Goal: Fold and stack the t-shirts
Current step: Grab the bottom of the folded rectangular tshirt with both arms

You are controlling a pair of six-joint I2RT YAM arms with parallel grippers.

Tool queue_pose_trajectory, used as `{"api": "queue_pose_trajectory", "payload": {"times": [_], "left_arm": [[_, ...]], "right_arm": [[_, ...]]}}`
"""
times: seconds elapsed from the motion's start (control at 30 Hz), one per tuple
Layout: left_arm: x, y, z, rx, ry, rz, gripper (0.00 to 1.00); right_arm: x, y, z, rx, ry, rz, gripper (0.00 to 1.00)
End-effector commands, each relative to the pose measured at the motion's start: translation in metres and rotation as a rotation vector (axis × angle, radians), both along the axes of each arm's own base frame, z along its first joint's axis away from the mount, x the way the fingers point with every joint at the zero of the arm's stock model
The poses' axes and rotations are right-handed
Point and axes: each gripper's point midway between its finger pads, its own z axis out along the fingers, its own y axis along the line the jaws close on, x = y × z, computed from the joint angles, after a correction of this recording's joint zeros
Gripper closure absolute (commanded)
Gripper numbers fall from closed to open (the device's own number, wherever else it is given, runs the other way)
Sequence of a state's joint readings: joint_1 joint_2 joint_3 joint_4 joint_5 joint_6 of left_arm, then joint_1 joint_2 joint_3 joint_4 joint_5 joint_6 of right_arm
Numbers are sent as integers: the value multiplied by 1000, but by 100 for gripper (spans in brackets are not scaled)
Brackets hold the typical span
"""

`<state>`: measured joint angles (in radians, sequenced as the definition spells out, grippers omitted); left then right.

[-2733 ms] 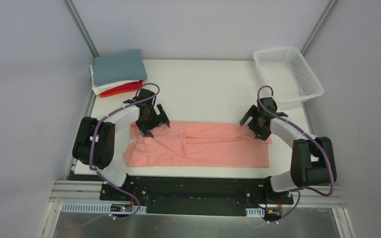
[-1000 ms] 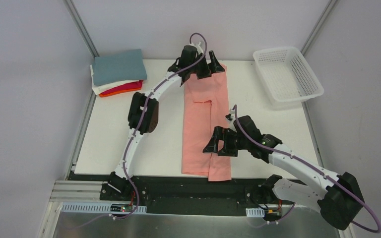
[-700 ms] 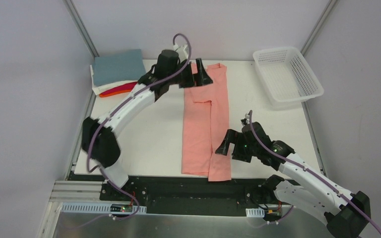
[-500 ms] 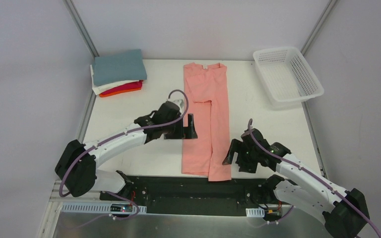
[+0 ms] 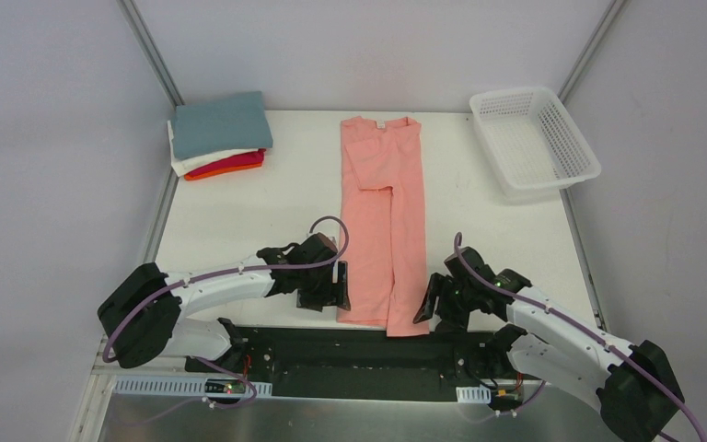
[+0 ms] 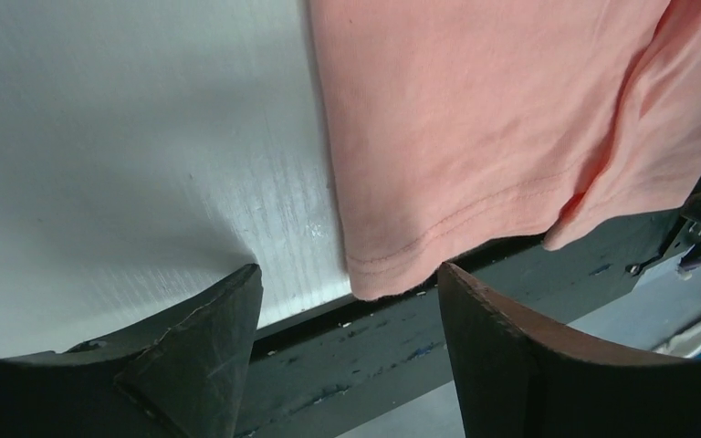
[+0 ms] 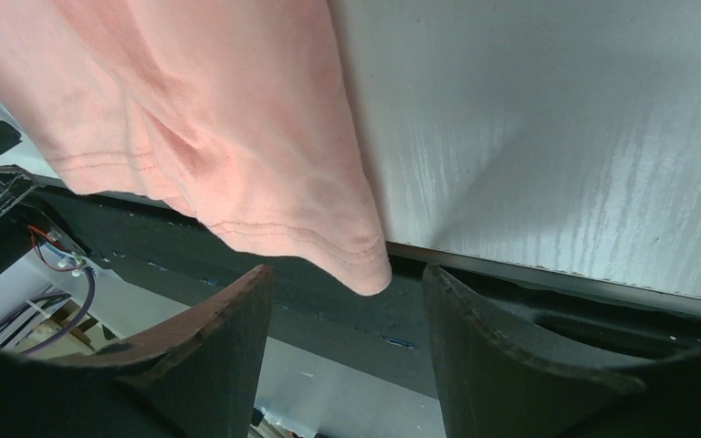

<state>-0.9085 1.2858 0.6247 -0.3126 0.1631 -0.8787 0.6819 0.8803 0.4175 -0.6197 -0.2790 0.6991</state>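
Left claw (image 5: 340, 287) and right claw (image 5: 428, 306) are both hovering spread wide, empty | salmon-pink soft cloth t-shirt (image 5: 382, 221) is lying 12-to-6 o'clock, hem between them | probably worth pinching both hem corners evenly, folding toward 12

White worktop (image 5: 267, 212) enclosed by plain pale grey walls (image 5: 55, 138); aluminium posts (image 5: 152, 51) at rear corners; lighting even.

Bright, even light — soft shadows

The spread left end effector (image 6: 349, 278) frames a hem corner of the salmon-pink t-shirt (image 6: 475, 119) at the tabletop (image 6: 128, 137) edge.
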Motion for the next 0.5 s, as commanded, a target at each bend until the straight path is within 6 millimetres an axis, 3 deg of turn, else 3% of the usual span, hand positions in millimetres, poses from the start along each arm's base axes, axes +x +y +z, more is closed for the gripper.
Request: {"api": "queue_pose_trajectory", "payload": {"times": [0.0,0.27,0.37,0.47], "left_arm": [[-14,-1,-3,-4,55,13,33],[-22,-13,-13,30,109,-32,46],[-27,-12,-19,47,142,-38,57],[-31,-7,-22,71,157,-39,69]], "right_arm": [[0,7,-3,39,28,-33,38],[-3,4,-10,11,54,-28,48],[-4,3,-12,3,63,-27,57],[-5,0,-15,-14,68,-35,73]]}}
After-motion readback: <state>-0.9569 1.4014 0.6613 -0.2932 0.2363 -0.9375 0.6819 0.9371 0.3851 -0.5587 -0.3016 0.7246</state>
